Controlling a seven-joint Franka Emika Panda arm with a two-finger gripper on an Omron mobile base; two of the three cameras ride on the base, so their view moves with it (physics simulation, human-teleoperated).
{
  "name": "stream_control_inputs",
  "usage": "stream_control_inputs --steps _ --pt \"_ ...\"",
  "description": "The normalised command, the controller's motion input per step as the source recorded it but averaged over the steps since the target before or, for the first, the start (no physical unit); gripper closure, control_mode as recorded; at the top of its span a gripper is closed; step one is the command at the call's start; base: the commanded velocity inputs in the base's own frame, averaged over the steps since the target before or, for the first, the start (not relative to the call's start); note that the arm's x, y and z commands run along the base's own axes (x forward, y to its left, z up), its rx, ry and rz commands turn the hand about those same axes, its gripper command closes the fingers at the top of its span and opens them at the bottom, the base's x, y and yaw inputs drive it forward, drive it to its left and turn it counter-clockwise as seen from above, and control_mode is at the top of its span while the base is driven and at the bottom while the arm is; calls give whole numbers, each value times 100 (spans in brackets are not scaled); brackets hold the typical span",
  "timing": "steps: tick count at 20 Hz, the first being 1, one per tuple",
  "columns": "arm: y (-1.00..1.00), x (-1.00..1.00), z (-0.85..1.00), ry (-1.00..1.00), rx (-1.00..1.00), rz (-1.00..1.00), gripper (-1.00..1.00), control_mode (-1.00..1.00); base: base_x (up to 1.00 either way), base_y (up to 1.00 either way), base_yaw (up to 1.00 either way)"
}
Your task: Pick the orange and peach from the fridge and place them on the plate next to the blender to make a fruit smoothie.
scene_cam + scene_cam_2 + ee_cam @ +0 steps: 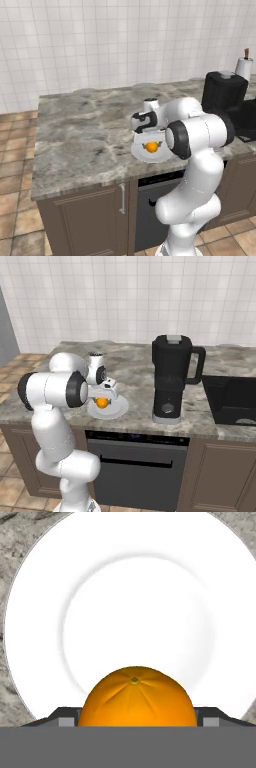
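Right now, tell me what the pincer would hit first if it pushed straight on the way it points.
The pincer, shut on the orange, points down at the plate; the orange would likely meet the plate first.

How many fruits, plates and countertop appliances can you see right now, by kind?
Fruit: 1, the orange, between the fingers of the gripper above the plate.
Plates: 1, the plate on the counter.
Appliances: 1, the blender beside the plate.
Paper towel rolls: 1, the paper towel roll behind the blender.
Total: 4
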Motion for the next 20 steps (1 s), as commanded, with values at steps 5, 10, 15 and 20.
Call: stream_control_inputs --steps 5,10,15,20 --pt "0 24 -30 -3 0 0 -100 -100 0 0 0" --pt "0 2 -1 -2 0 0 -100 -100 0 0 0" --pt "0 0 5 -4 0 -2 -100 -100 0 0 0" --pt "0 -35 48 -14 0 -1 -100 -100 0 0 0"
